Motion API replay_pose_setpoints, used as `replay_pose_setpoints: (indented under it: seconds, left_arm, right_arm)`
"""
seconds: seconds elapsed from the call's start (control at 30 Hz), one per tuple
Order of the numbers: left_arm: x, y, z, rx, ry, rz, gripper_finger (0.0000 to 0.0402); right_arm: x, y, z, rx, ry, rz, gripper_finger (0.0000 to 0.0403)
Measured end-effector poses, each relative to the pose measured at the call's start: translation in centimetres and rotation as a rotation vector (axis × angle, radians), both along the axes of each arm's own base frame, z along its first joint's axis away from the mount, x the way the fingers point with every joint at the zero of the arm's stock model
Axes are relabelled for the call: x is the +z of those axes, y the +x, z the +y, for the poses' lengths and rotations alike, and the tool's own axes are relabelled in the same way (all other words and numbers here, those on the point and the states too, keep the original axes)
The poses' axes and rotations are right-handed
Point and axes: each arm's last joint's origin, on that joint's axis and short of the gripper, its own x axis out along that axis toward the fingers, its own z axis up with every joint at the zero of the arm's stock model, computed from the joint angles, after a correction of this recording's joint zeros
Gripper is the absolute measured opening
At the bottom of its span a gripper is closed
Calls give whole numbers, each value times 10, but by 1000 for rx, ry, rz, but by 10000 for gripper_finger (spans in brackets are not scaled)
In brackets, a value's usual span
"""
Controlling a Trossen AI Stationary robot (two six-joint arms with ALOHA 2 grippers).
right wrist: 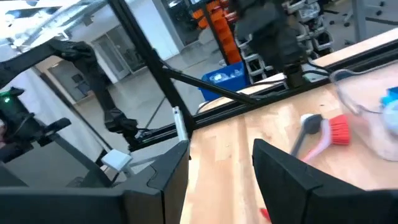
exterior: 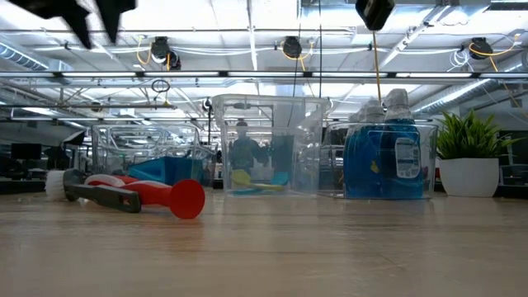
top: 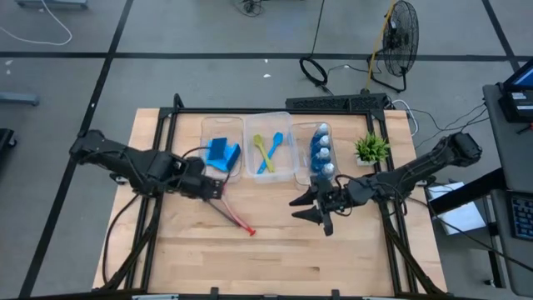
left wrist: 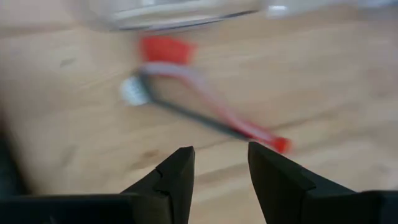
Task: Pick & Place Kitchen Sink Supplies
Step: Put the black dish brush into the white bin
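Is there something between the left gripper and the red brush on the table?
Nothing visible. The left gripper has open fingers, and the red brush lies on bare table just ahead of it.

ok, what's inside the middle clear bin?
The middle bin holds a yellow-green spoon and a light blue spoon, crossed over each other. The low view shows them only dimly through the wall; nothing else is visible inside.

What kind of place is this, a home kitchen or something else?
Probably a robotics lab or workshop, not a kitchen: a wooden table on a black metal frame, a floor fan with loose cables on bare concrete, and open industrial ceiling lights.
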Motion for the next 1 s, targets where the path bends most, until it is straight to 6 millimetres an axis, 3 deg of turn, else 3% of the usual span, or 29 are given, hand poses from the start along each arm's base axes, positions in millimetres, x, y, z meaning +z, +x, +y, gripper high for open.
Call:
replay_pose_setpoints:
  seconds: [0.13, 0.3, 0.53, 0.8, 1.0]
  left_arm:
    - [-21, -11, -6, 91, 9, 111, 152]
    - [-39, -15, -8, 139, 5, 126, 151]
    - [-46, -14, -3, 162, -39, 29, 152]
    - [-56, -14, -4, 191, -132, 15, 152]
    - [-69, -5, -15, 227, -182, -125, 152]
  right_arm:
    - [0, -5, -13, -40, -25, 64, 167]
    - [7, -18, -33, -99, -53, 112, 167]
    - [28, -46, -57, -151, -193, 60, 167]
    - [33, -77, -76, -206, -292, 125, 167]
    - [39, -100, -82, -215, -304, 123, 167]
